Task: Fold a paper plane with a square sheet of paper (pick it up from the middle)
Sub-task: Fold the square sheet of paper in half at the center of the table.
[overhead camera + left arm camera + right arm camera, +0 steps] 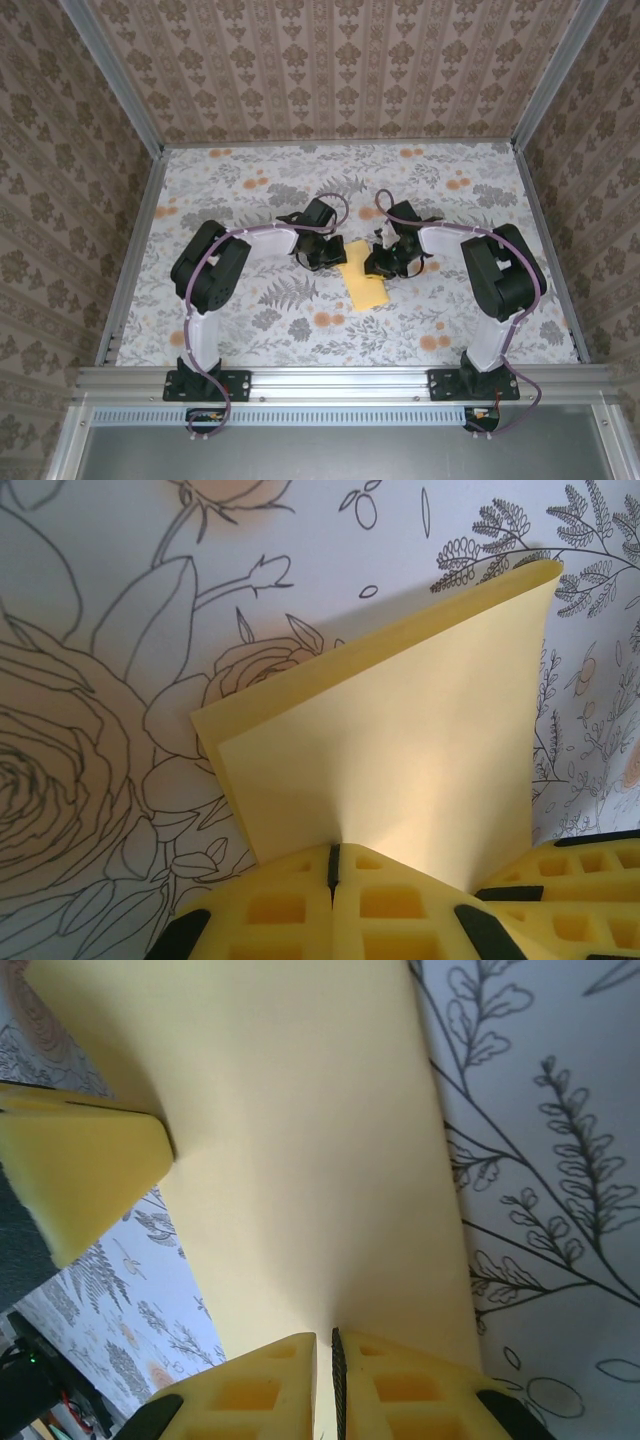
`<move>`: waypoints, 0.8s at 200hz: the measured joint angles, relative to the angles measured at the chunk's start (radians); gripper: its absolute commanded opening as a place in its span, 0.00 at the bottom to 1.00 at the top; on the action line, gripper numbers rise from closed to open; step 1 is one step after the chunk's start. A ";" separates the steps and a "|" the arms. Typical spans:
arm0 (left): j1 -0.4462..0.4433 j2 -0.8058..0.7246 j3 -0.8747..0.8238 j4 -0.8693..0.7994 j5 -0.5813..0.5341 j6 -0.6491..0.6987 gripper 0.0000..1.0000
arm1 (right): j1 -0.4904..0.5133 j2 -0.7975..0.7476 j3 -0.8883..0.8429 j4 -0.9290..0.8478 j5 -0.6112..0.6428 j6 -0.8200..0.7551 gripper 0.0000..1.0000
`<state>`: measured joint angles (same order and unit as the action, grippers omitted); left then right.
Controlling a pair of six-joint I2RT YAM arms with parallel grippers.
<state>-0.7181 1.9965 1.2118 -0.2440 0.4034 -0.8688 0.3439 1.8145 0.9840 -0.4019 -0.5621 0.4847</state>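
Observation:
The square sheet of paper [365, 290], pale yellow and folded over on itself, lies mid-table with its far end lifted between the two grippers. My left gripper [338, 260] is shut on the paper's left edge. In the left wrist view its fingertips [335, 865] pinch the doubled sheet [400, 750], which fans upward. My right gripper [378, 266] is part open around the right edge. In the right wrist view its jaws [325, 1360] are loosely around the paper [300, 1160], and a left finger [80, 1170] presses the sheet from the other side.
The flower-printed tablecloth [250, 320] covers the table. Aluminium rails [130, 260] and patterned walls close in the left, right and far sides. Both arm bases [205, 385] sit on the near rail. Right-gripper fingers [585, 890] show at the left wrist view's lower right.

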 measured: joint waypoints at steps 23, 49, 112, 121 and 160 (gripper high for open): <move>0.000 0.000 0.000 0.000 0.000 0.000 0.04 | -0.006 0.000 -0.013 0.000 0.008 -0.008 0.14; 0.000 0.001 0.000 0.000 0.000 -0.002 0.04 | -0.014 0.000 -0.020 0.002 0.008 -0.011 0.14; 0.000 0.001 -0.001 0.001 0.000 -0.003 0.04 | -0.063 -0.080 -0.120 0.028 0.018 -0.005 0.14; 0.000 0.001 -0.001 0.001 0.000 -0.003 0.04 | -0.073 -0.098 -0.136 0.027 0.029 0.000 0.14; 0.000 0.001 -0.001 0.001 0.000 -0.003 0.04 | -0.089 -0.166 -0.157 0.006 0.081 0.016 0.14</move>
<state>-0.7181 1.9972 1.2106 -0.2428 0.4038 -0.8715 0.2546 1.6482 0.8272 -0.3962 -0.4812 0.5011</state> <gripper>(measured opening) 0.060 0.138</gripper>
